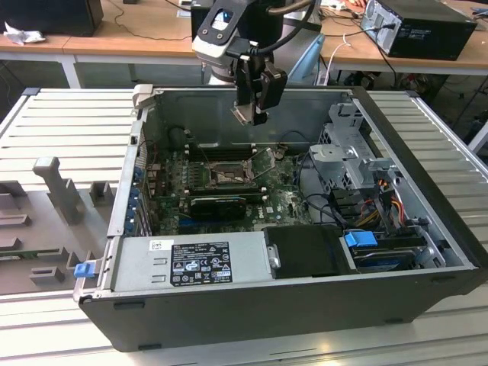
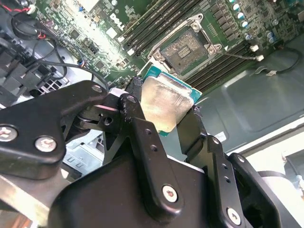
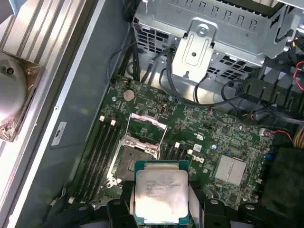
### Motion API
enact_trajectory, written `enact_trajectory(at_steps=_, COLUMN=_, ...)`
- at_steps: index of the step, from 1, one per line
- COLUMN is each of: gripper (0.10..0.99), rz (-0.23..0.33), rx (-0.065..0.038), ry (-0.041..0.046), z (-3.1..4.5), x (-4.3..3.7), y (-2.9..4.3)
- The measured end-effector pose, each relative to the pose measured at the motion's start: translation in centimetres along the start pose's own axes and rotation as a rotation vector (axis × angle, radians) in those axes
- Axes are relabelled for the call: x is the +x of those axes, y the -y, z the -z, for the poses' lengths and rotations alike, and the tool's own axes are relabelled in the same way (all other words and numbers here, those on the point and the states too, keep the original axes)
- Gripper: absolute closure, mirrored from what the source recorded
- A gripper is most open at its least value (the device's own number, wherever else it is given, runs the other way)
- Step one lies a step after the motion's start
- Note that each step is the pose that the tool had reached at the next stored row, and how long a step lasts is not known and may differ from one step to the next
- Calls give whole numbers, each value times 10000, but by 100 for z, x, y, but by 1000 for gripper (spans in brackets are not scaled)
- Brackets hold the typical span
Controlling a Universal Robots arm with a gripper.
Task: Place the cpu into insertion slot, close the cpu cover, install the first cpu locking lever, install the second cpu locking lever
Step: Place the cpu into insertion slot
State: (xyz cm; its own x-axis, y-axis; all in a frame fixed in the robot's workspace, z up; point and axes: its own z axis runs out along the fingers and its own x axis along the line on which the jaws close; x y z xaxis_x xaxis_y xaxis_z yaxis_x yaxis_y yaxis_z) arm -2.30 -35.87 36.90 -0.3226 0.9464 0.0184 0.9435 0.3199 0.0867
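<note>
While the case [image 1: 229,305] lies open on its side across the middle of the bench [image 1: 69,122], the gripper [image 1: 248,116] hangs above it near the case's far wall, its 2 black fingers [image 2: 135,92] pinching the cpu [image 2: 166,102] by opposite edges. In the first wrist view the cpu [image 3: 160,194] shows its silvery top on a green rim, held clear of the board and just short of the slot [image 3: 130,164]. The slot's contact grid lies bare, and the cover [image 3: 148,128] stands swung up at the slot's right side in the exterior view, so nothing is seated yet.

Inside the case, the green motherboard [image 1: 282,202] fills the floor with the slot [image 1: 227,177] near its middle. A black card [image 1: 217,204] stands just beside the slot, towards the case's near wall. A labelled power supply [image 1: 191,263] runs along the near wall, a grey drive cage [image 1: 347,152] sits in the far corner on the exterior view's right, and coloured cables [image 1: 389,198] trail below the cage.

The bench is ribbed grey metal, with grey fixtures [image 1: 57,187] at its edge on the exterior view's left. Wooden desks [image 1: 137,38] stand behind
</note>
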Motion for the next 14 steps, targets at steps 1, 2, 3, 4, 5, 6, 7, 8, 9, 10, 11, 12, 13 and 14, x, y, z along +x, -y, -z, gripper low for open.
enact_trajectory(at_steps=1, gripper=549, rz=-149, rx=-3, ry=13, z=-1, x=0, y=0)
enact_trajectory(at_steps=2, gripper=549, rz=-224, rx=-4, ry=19, z=-1, x=0, y=0)
enact_trajectory(at_steps=3, gripper=549, rz=-302, rx=-6, ry=26, z=-1, x=0, y=0)
enact_trajectory(at_steps=4, gripper=549, rz=-371, rx=-6, ry=31, z=-1, x=0, y=0)
enact_trajectory(at_steps=5, gripper=549, rz=-416, rx=-7, ry=36, z=-2, x=0, y=0)
enact_trajectory(at_steps=6, gripper=549, rz=-462, rx=-8, ry=40, z=-3, x=0, y=0)
enact_trajectory(at_steps=7, gripper=549, rz=-479, rx=-9, ry=41, z=-5, x=0, y=0)
enact_trajectory(at_steps=8, gripper=549, rz=-501, rx=-10, ry=43, z=-10, x=0, y=0)
enact_trajectory(at_steps=9, gripper=549, rz=-511, rx=-9, ry=45, z=-13, x=0, y=1)
enact_trajectory(at_steps=10, gripper=549, rz=-525, rx=-9, ry=46, z=-22, x=0, y=2)
enact_trajectory(at_steps=11, gripper=549, rz=-539, rx=-10, ry=47, z=-28, x=0, y=2)
enact_trajectory(at_steps=12, gripper=549, rz=-551, rx=-10, ry=49, z=-30, x=0, y=2)
enact_trajectory(at_steps=13, gripper=549, rz=-580, rx=-9, ry=52, z=-32, x=-1, y=3)
enact_trajectory(at_steps=14, gripper=549, rz=-618, rx=-10, ry=56, z=-33, x=-1, y=3)
